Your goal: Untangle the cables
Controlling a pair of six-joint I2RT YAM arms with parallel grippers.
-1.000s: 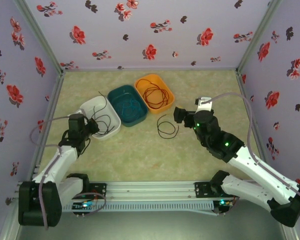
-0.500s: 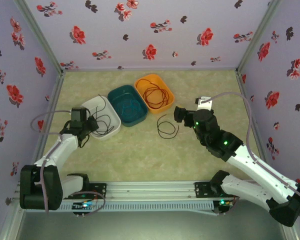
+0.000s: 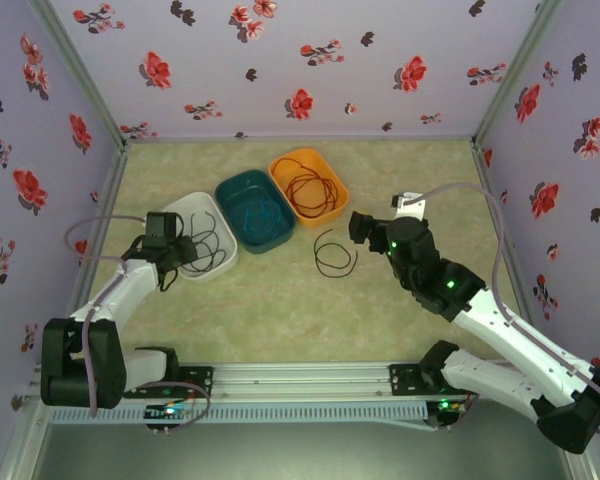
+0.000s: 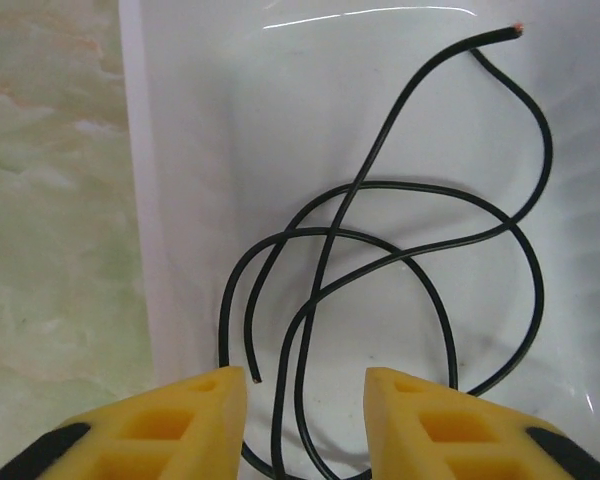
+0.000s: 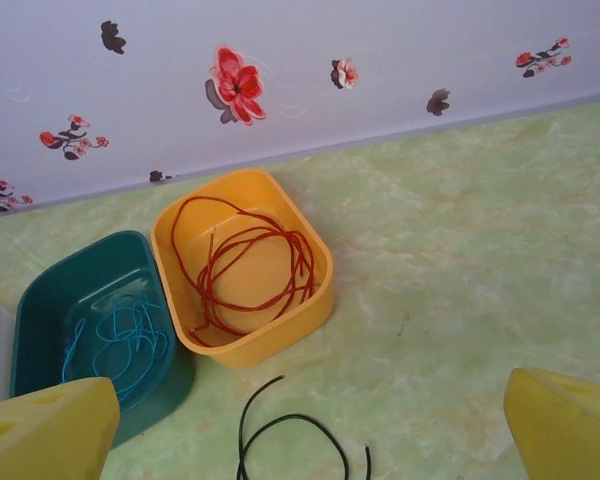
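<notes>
I see the left end effector (image 4: 305, 400) part-open, gripping nothing, over the black cable (image 4: 420, 183) in the white bin (image 4: 180, 120) at left. My right end effector (image 5: 308, 425) gapes empty near a loose cable (image 5: 258, 398) on the counter (image 5: 460, 250).

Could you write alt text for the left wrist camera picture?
A black cable lies in loose, crossing loops inside a white tray. At the bottom edge, the left end effector's two yellow fingers stand apart, cable showing between them; green marbled table at left.
</notes>
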